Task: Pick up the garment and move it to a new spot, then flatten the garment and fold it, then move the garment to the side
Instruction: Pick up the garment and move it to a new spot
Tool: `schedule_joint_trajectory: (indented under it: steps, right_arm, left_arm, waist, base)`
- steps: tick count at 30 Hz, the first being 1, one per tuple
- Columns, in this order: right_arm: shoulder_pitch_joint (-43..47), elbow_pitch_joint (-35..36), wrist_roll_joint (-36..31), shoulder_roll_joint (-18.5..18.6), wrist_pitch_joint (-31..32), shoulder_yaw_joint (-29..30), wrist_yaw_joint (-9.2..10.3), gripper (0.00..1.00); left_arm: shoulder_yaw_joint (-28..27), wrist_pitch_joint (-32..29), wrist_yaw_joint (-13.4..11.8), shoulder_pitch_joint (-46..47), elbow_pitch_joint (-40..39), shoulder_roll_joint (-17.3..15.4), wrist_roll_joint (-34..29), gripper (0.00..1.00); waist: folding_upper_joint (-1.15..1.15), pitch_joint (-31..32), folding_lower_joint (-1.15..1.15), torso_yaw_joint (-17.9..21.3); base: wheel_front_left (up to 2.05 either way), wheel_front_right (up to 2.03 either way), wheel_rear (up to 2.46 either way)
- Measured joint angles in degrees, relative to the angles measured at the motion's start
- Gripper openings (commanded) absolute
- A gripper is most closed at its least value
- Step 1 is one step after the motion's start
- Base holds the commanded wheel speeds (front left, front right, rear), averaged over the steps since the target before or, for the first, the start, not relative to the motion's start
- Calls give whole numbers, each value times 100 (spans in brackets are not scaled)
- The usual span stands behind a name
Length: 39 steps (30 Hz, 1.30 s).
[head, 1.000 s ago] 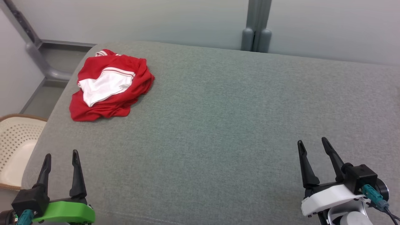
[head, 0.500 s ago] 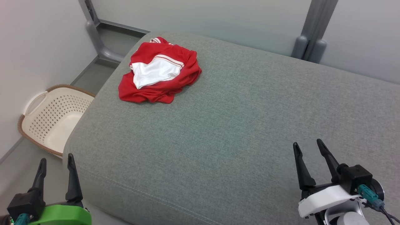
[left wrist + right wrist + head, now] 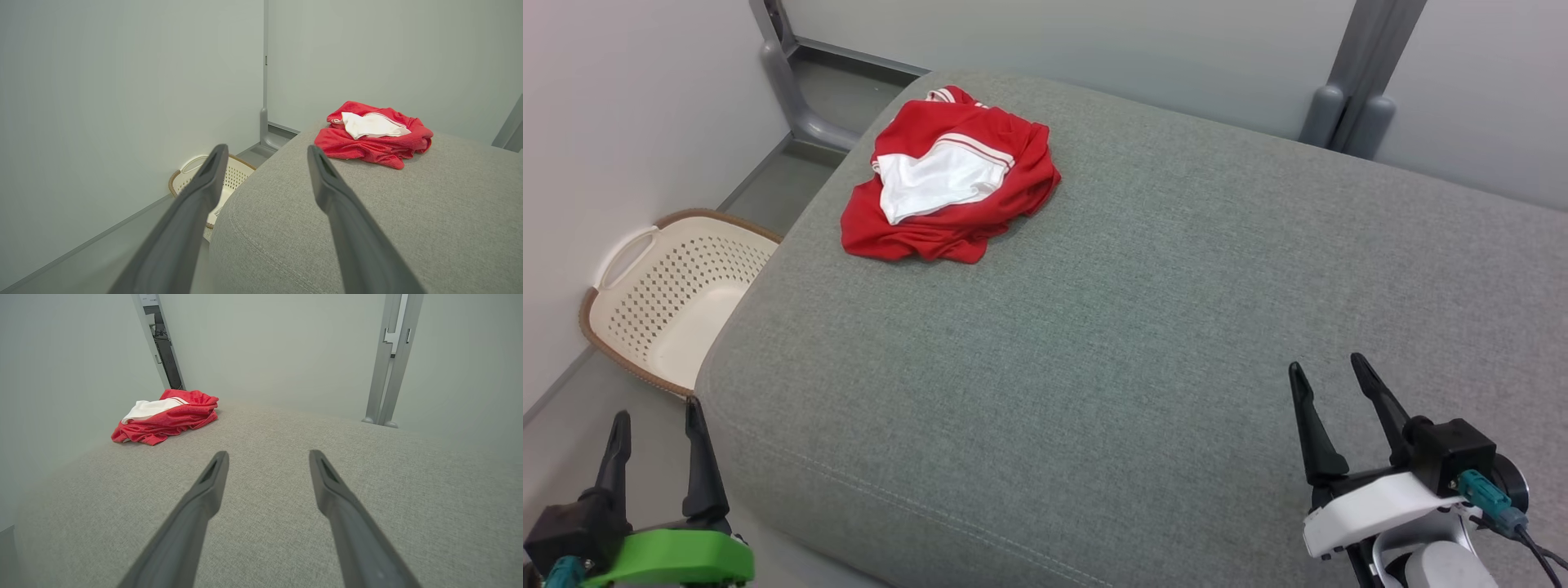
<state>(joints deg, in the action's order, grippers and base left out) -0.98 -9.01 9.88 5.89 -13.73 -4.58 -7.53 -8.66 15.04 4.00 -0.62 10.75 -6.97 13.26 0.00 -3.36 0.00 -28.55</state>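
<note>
Garment [image 3: 947,192]: red cloth with a white panel edged in thin stripes, crumpled into a low heap. We cannot tell its cut from the heap. Location: far left corner of the grey woven-fabric cushion [image 3: 1135,327], close to its rounded edge and well apart from both grippers.

Left gripper [image 3: 656,409]: green body, two long dark fingers spread wide, holding nothing. It hangs off the near left corner of the cushion, above the floor [image 3: 572,441].

Right gripper [image 3: 1325,364]: white body, two long dark fingers spread wide, likewise empty. It sits over the near right part of the cushion.

Task standing, as we judge it:
- Pick up and move to a new spot: not begun; the heap lies untouched.
- Flatten: not begun; the cloth is bunched, with folds overlapping.
- Fold: not begun.
- Move to the side: not begun.
We read the present step as the approach, with the whole task left to do. The left arm looks the nearer one for a first reach.

Surface: one broad padded cushion, grey, with a stitched seam along the near edge and rounded corners. It carries nothing but the heap, so we see ample room for spreading.

Room:
- Pale plain walls [image 3: 621,122] to the left and behind.
- Grey metal posts, one at the back left [image 3: 784,82] and a paired one at the back right [image 3: 1356,90].
- Cream perforated plastic basket [image 3: 678,273] with a brown rim, on the floor just beside the cushion's left edge.
</note>
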Motion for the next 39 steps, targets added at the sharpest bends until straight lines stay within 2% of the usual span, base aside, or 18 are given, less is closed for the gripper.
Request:
schedule_joint_trajectory:
  steps: [8, 21, 29, 39]
  right_arm:
    - [-360, 243, -100, 204, 163, 51, 0, 100]
    - [-832, 945, -305, 611, 363, 482, 0, 100]
    - [-927, 1292, -370, 605, 356, 845, 0, 100]
    - [-1049, 1425, -414, 717, 410, 827, 0, 100]
  left_arm:
    - [-62, 1, 38, 1003, 122, -201, 130, 100]
    - [-3, -170, 254, 3617, 773, -990, 532, 100]
    - [105, -415, 308, 4794, 1567, -1517, 788, 100]
    - [365, -1016, 337, 5386, 3086, -1891, 1128, 100]
  waist:
    - [0, -303, 0, 377]
    - [0, -1403, 0, 1326]
    - [0, -2187, 1, 1962]
    - [0, -2936, 1, 2522]
  base:
    - [0, 0, 0]
    - [0, 0, 0]
    - [0, 0, 0]
    - [0, 0, 0]
